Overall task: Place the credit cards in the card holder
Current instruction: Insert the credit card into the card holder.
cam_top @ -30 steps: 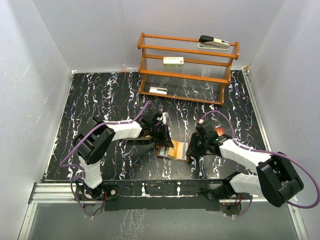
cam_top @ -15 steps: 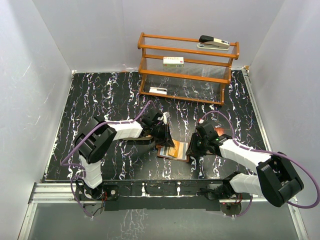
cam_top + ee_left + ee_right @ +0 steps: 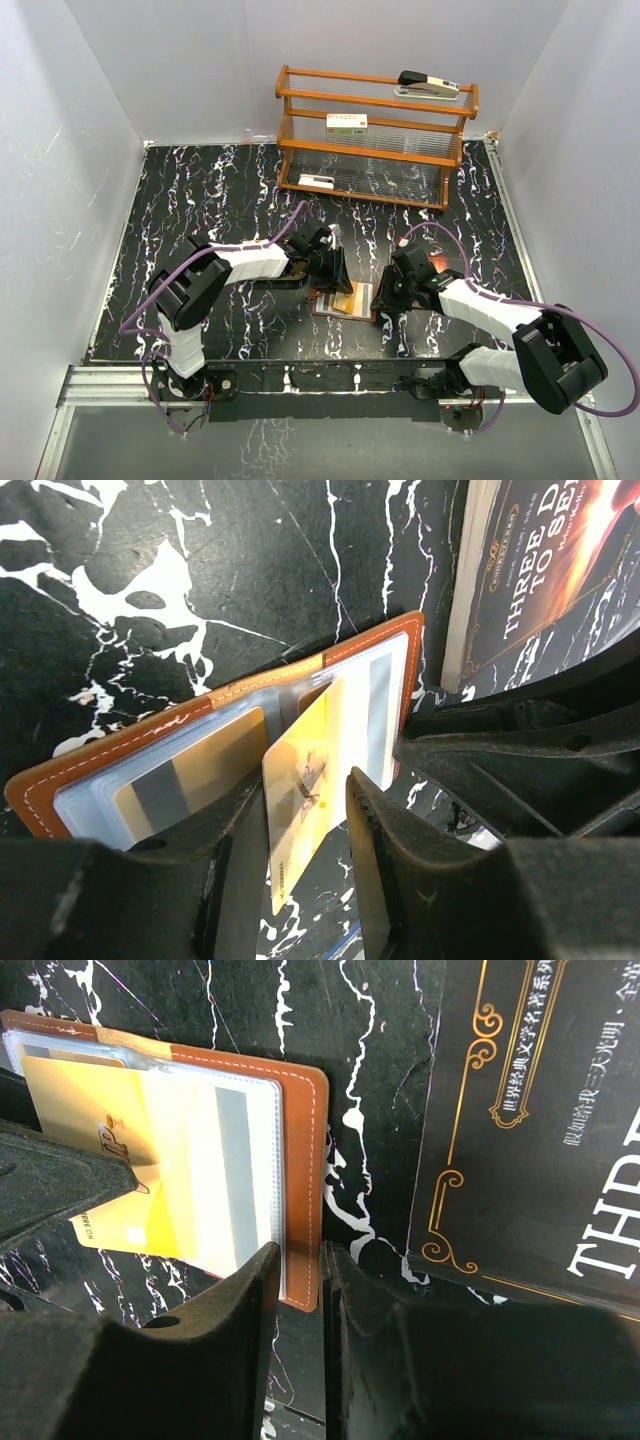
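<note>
The card holder, a brown leather wallet with clear pockets, lies open on the black marbled table between the two arms. A yellow credit card stands partly inside one pocket, its free end sticking out between the fingers of my left gripper. The jaws are open: the card leans on one finger, with a gap to the other. A gold credit card with a grey stripe sits in another pocket. My right gripper is slightly open around the card holder's stitched brown edge. The yellow card shows there too.
A dark book with gold lettering lies right beside the wallet, under the right arm. At the back stands a wooden shelf rack with a stapler and a white box. White walls close in three sides.
The left jaws have parted from the yellow card, which stays in the pocket. The left gripper has shifted a little to the right. The right gripper is still slightly open around the wallet's edge.
</note>
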`<action>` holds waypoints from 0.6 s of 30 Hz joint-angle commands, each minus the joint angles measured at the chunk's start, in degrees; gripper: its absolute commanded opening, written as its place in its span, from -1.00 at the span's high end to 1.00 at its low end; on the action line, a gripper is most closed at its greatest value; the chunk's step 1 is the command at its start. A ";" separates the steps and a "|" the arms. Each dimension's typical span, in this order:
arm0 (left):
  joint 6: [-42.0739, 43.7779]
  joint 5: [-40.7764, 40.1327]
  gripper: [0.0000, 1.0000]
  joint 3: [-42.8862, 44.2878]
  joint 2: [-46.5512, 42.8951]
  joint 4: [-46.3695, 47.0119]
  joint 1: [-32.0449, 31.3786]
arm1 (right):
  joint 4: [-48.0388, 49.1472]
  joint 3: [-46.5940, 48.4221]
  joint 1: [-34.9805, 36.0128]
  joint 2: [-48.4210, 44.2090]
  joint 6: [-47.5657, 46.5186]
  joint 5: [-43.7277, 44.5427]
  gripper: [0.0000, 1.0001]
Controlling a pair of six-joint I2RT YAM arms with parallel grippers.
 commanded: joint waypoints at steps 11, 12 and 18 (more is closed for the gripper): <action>3.15 -8.47 0.21 1.84 -4.23 -8.32 -0.03 | 1.59 -1.18 0.25 -1.08 -0.17 1.53 0.58; 3.33 -8.47 0.19 2.17 -4.14 -8.61 -0.04 | 1.72 -1.19 0.18 -1.28 -0.19 1.28 0.59; 3.81 -9.63 0.15 2.78 -5.11 -9.27 -0.05 | 1.62 0.52 0.25 -3.60 0.62 0.67 0.60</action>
